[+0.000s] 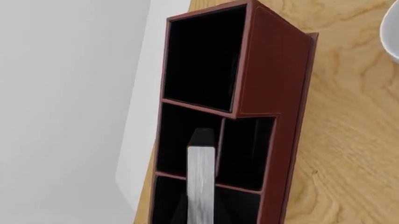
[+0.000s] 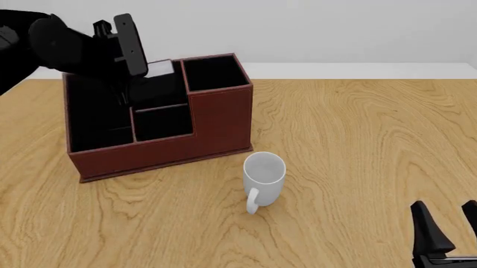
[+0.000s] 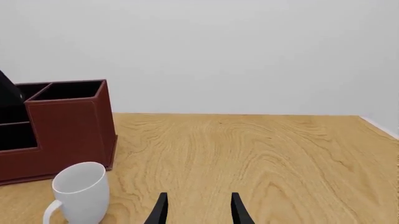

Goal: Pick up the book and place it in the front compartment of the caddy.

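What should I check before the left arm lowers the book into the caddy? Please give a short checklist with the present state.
1. Book held by the left end effector: ok, it stands edge-up in the left wrist view.
2. Book over the caddy: ok.
3. Book over the front compartment: cannot tell; it seems to straddle a divider.
4. Compartments free of other things: ok where visible.
5. Mug clear of the caddy: ok.
6. Right end effector away, open, holding nothing: ok.

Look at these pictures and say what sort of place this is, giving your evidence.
Probably a simulated desk or office tabletop: a bare wooden table against a plain white wall, with a reddish-brown compartmented caddy and a white mug. The flat rendering and lack of clutter suggest a staged test scene.
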`<state>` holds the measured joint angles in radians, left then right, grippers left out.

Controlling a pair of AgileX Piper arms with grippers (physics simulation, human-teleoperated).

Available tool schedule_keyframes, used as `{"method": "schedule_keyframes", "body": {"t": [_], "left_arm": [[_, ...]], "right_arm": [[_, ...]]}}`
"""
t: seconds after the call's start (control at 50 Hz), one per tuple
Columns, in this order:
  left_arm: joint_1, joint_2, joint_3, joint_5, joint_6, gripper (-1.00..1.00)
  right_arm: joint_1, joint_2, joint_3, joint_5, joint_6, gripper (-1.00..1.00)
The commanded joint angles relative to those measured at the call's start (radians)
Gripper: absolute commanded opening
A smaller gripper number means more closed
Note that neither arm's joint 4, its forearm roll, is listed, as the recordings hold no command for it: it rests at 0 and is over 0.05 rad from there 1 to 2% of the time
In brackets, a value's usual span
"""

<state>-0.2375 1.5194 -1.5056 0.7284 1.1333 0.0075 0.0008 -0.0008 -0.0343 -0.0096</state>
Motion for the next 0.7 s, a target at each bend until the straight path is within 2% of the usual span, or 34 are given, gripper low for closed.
{"method": "schedule_keyframes", "body": {"t": [0.02,0.24,0.7], "left_arm": [[0.035,0.028,0.013,-0.070,0.034,-1.00],[0.048,0.065,0.029,-0.119,0.038,-1.00],[0.035,0.141,-0.012,-0.158,0.013,-1.00]], "right_arm": [[-0.002,0.000,0.000,0.003,-0.006,1.00],[-0.003,0.000,0.001,0.008,-0.016,1.00],[0.005,0.006,0.000,0.017,-0.039,1.00]]}}
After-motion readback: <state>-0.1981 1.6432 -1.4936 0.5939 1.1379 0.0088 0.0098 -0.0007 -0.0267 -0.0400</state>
